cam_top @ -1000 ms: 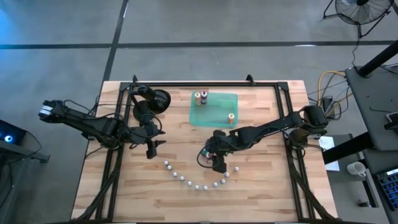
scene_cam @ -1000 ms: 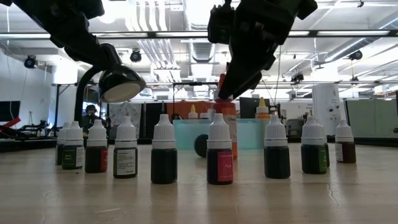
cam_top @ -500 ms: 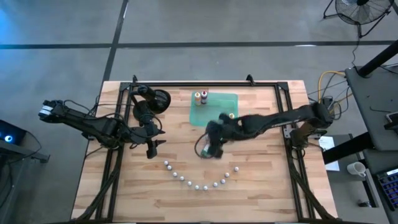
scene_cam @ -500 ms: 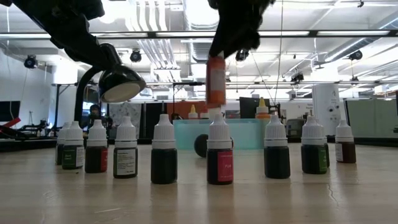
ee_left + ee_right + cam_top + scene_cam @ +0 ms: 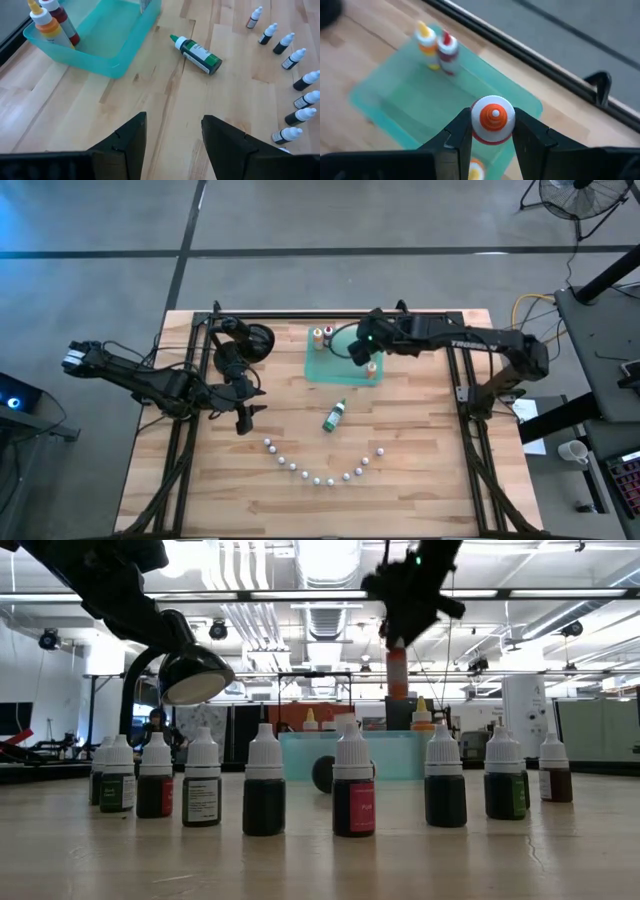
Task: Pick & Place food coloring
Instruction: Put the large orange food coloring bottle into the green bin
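My right gripper is shut on an orange-red food coloring bottle above the flat green tray at the table's far middle. Three thumb-sized bottles stand in the tray: an orange one and a red one at its far left corner, and another orange one at its right. A green bottle lies on its side on the table nearer than the tray. Several small white-capped bottles stand in an arc near the front. My left gripper is open and empty at the left. My right gripper pinches the orange-red bottle's upper part, just under its round top, between its two fingers. The fingers come from above, pointing down. The bottle hangs upright below them, lifted clear over the tray.
A dark round object sits at the far left by the black frame rails. Bare wood lies between the tray and the arc of small bottles, apart from the lying green bottle.
My right gripper has risen from just beyond the arc of small bottles and gone toward the table's far edge, to above the green tray. It carries the orange-red bottle, lifted clear and upright. The green bottle stays lying on the table.
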Robot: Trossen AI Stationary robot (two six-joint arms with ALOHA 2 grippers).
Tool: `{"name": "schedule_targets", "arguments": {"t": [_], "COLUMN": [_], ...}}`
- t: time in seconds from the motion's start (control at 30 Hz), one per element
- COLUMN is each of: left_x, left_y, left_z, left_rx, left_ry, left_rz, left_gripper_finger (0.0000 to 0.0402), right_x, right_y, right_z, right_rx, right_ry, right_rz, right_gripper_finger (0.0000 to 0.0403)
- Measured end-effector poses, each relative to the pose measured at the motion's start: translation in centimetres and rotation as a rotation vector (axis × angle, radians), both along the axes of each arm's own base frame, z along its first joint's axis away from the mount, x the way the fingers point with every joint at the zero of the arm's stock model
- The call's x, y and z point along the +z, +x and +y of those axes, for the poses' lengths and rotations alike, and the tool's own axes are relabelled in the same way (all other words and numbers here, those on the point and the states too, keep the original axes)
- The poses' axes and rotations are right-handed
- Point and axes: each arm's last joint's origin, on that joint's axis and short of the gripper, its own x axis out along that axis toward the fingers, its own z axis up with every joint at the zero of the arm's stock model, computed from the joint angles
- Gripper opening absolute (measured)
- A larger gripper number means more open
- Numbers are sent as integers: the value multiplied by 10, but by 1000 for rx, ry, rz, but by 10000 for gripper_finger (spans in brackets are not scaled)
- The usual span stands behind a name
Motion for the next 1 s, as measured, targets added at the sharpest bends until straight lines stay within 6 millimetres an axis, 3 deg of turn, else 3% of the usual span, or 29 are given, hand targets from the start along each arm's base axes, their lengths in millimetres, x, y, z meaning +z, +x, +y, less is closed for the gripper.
{"name": "schedule_targets", "arguments": {"t": [0.2,0.43,0.87,1.0], "left_x": [-1,0,3,4], "left_y": [1,3,3,3], "left_z": [5,24,57,63], "left_rx": [72,213,400,431], "left_ry": [-55,-40,-33,-35], "left_rz": [-11,-23,-48,-57], "left_gripper_finger": [163,163,163,163], "right_x": [-31,-68,-101,-106], "right_y": [-11,-24,-42,-43], "right_z": [-36,-68,-83,-84], "right_rx": [-35,-39,-9,3], "right_ry": [54,91,118,112], "right_rz": [15,-54,-49,-32], "right_gripper_finger": [103,103,103,124]}}
